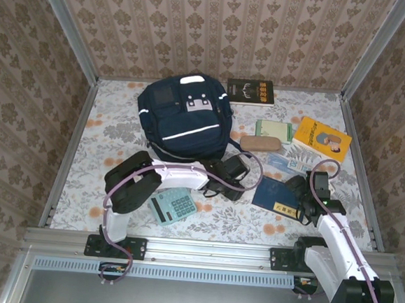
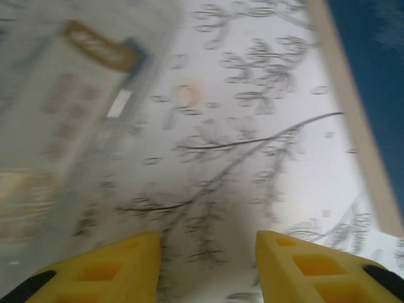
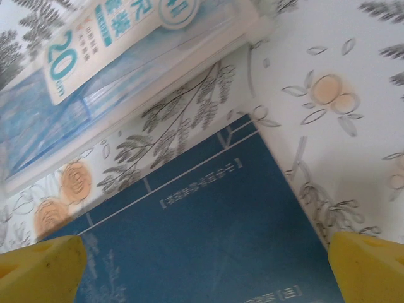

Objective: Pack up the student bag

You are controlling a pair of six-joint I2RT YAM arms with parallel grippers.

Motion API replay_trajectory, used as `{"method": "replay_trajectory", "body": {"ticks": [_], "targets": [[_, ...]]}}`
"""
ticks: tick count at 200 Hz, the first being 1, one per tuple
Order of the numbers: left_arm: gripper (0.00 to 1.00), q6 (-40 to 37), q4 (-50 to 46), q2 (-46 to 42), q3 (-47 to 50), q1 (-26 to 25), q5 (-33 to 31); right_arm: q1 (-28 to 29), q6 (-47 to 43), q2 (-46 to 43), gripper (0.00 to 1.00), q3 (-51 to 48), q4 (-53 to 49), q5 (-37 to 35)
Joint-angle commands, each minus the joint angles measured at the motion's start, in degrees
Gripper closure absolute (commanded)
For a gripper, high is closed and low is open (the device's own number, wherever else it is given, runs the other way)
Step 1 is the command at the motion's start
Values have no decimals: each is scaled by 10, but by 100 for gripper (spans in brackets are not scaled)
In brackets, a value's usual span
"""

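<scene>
Right gripper [image 3: 205,262] is wide apart over the flat book [image 3: 208,221]; it may only push it. Left gripper [image 2: 208,265] apart, empty.

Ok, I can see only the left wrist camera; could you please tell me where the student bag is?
Observer: The student bag lies toward the back wall, beyond the left gripper.
Operator: Thanks. What is the right gripper doing?
Observer: The right gripper hovers wide open above a blue book.
Operator: Is anything lying closer in?
Observer: A pale blue calculator lies on the tablecloth near the left arm's base.
</scene>
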State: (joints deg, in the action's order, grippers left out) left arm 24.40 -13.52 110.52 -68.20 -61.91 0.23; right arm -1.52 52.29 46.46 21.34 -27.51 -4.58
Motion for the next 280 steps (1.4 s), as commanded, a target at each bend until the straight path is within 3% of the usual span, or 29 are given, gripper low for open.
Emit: {"method": "replay_trajectory", "body": {"ticks": [1,37,70,87,127,155,233,256,280], "targets": [[55,6,-23,-22,17,23,-38,0,2,-2,0,-20,28,68],[54,3,-11,-65,41,35,-43,55,41,-4,1,-35,61,104],[52,-5,-4,-123,65,35,-66,142,62,15,1,-20,85,88],[52,-7,4,-147,81,38,-75,160,48,26,0,12,47,52],[52,-2,13,-166,96,47,-69,160,10,6,0,31,5,-33],[52,-2,13,-166,96,47,-66,157,-47,44,0,58,14,-80],[52,-1,12,-156,95,49,-64,116,-134,290,1,152,97,-19],[51,-1,12,-156,93,49,-65,116,-130,312,0,146,102,16],[50,0,9,-161,95,50,-72,135,-102,279,0,109,117,66]]}}
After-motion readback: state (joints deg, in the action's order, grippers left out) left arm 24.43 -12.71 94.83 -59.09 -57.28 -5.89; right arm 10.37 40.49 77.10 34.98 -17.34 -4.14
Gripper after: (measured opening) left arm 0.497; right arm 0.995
